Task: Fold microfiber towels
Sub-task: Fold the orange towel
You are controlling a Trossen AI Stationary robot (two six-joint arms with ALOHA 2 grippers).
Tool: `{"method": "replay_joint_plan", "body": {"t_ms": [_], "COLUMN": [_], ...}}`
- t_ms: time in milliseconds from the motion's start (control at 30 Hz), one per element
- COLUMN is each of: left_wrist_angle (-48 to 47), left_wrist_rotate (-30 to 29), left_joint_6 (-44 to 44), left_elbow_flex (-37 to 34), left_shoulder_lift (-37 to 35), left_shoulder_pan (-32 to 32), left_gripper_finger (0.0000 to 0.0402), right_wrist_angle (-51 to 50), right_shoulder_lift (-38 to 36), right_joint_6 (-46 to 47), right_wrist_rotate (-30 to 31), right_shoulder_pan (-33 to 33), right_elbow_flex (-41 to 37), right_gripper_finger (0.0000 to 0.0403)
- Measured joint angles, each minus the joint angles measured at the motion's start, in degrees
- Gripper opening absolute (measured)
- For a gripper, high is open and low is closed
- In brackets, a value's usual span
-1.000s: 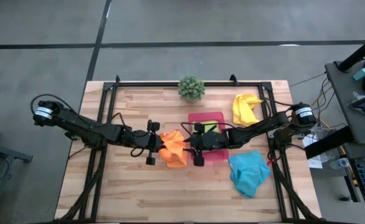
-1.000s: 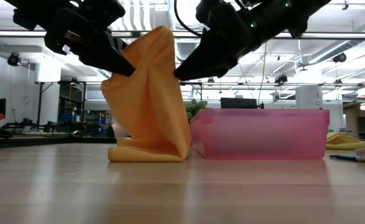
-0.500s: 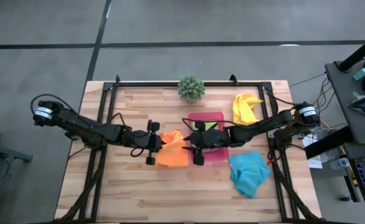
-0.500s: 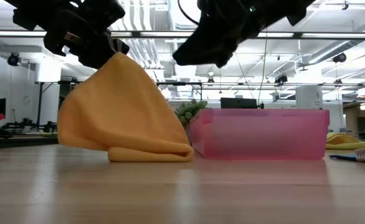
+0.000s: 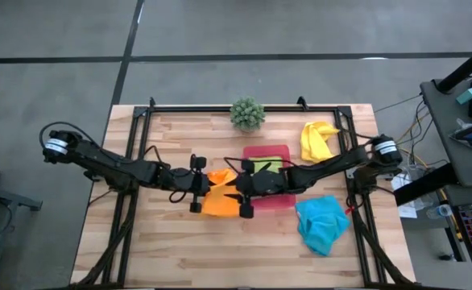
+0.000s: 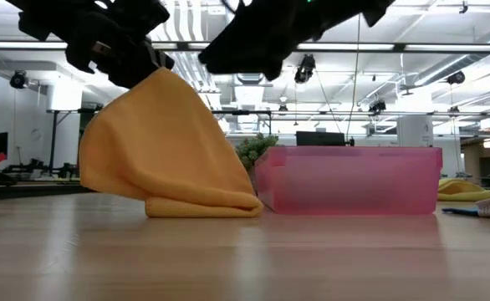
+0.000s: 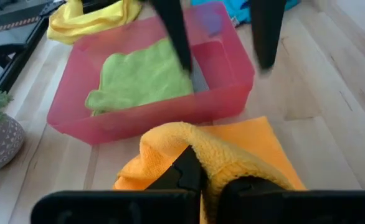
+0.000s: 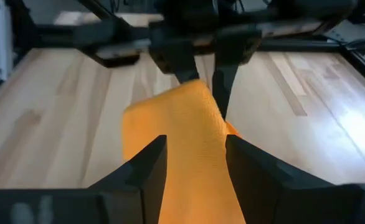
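Left gripper (image 7: 210,180); lime towel (image 7: 142,78) inside tray (image 7: 226,93)

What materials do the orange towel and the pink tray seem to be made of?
Orange towel: soft fuzzy cloth, probably microfiber; its surface looks napped and it drapes in loose folds. Pink tray: rigid translucent plastic, it seems; the walls stand straight.
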Motion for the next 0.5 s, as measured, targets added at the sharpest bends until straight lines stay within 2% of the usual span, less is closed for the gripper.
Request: {"method": "replay_joint_plan", "body": {"t_ms": [133,267,500], "left_wrist_angle": [1.9,0.9,2.3], "left_wrist_rotate": [0.0,-0.5,0.3], "left_joint_6": [0.1,0.1,0.1], "left_elbow_flex": [0.0,-0.1,0.1], "left_shoulder_lift": [0.0,0.0,0.0], "left_shoulder_pan": [0.0,0.1,0.0], "left_gripper_finger": [0.0,0.0,0.0], "right_wrist_angle": [-0.4,-2.3,-4.1], "right_shoulder_lift": [4.3,6.8,8.1], "right_joint_6": [-1.3,-2.1,-3.5], "right_wrist_rotate": [0.3,4.6,6.2], "right_shoulder_pan": [-0.6,-0.7,-0.9], "right_elbow_flex": [2.3,4.8,6.9], "right_gripper_finger": [0.0157,0.0148,0.0104]}}
